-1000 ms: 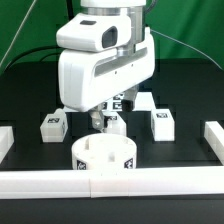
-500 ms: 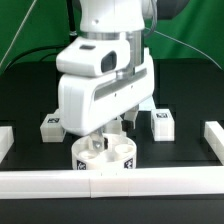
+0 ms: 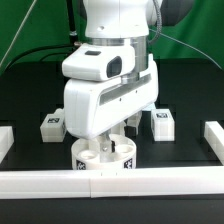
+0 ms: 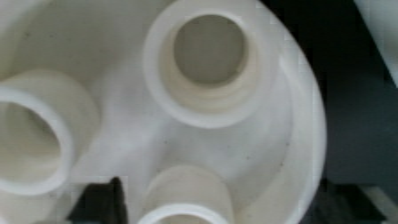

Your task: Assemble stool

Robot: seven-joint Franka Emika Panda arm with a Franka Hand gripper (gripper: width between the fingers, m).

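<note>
Still closing, no leg in the jaws; white round notched seat drum [image 3: 122,160] directly beneath gripper [image 3: 104,147].

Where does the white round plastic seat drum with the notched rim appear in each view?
Exterior view: the seat drum sits low in the centre, partly hidden by the white arm.
Wrist view: the drum fills nearly the whole picture, seen close up.
Shared landmark: the black table, dark past the drum's edge.
</note>
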